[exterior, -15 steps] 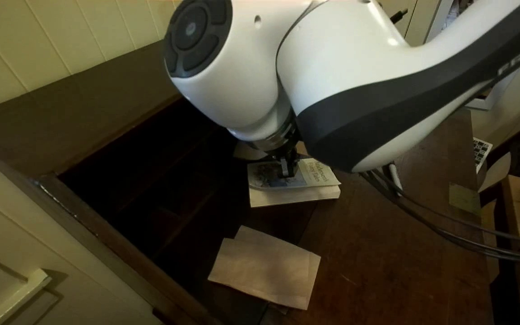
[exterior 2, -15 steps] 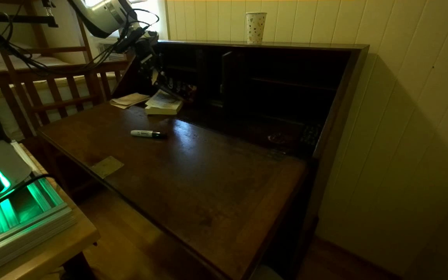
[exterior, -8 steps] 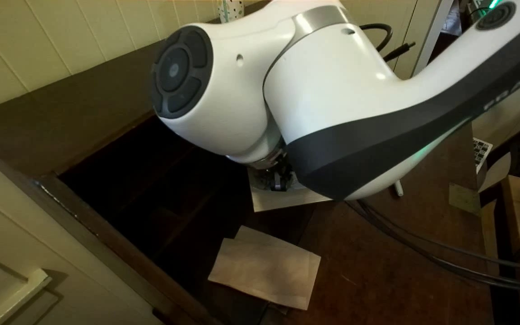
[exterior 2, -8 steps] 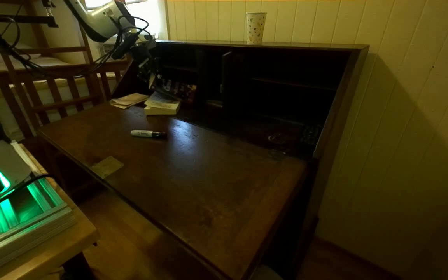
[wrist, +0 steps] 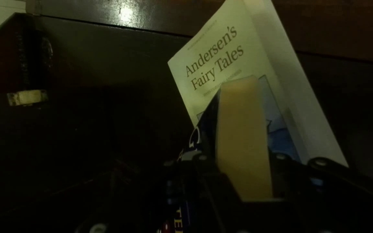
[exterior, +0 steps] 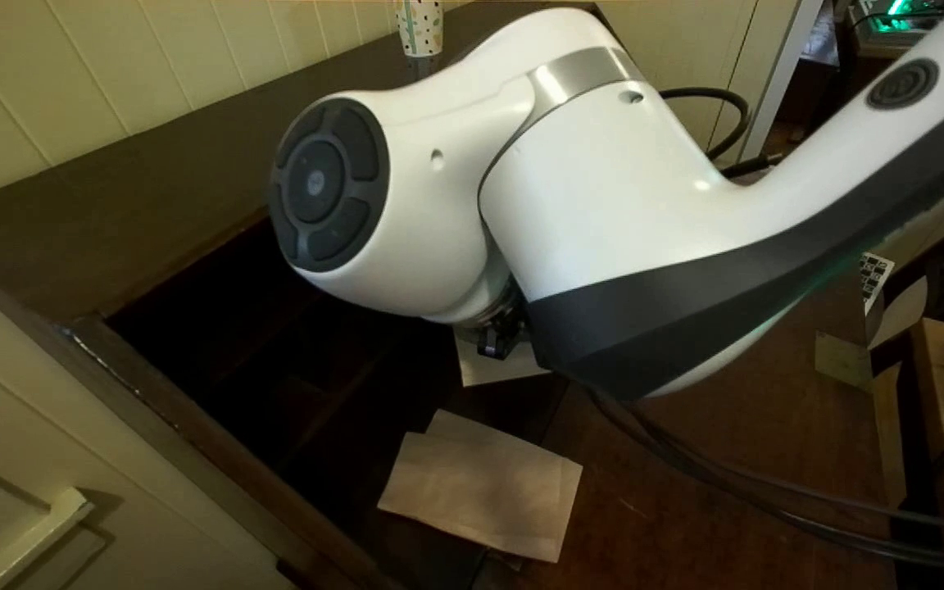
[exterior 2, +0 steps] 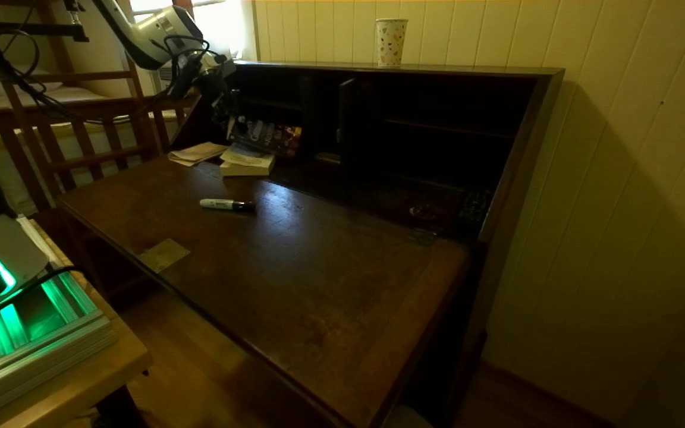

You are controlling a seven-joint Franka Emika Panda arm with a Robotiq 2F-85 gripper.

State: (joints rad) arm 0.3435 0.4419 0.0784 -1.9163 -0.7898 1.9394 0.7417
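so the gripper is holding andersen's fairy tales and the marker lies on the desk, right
No: the wrist view shows the gripper holding another, dark-covered book, with Andersen's Fairy Tales outside its grip. The marker does lie on the desk.

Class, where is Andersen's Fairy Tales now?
In the wrist view, Andersen's Fairy Tales lies right of centre, partly hidden by the dark-covered book in the pincer; in an exterior view, it rests just right of the brown paper.

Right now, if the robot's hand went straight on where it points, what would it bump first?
Probably the Andersen's Fairy Tales book below. The hand is closed on a dark-covered book, so that would likely land first; I can't tell if the two books touch.
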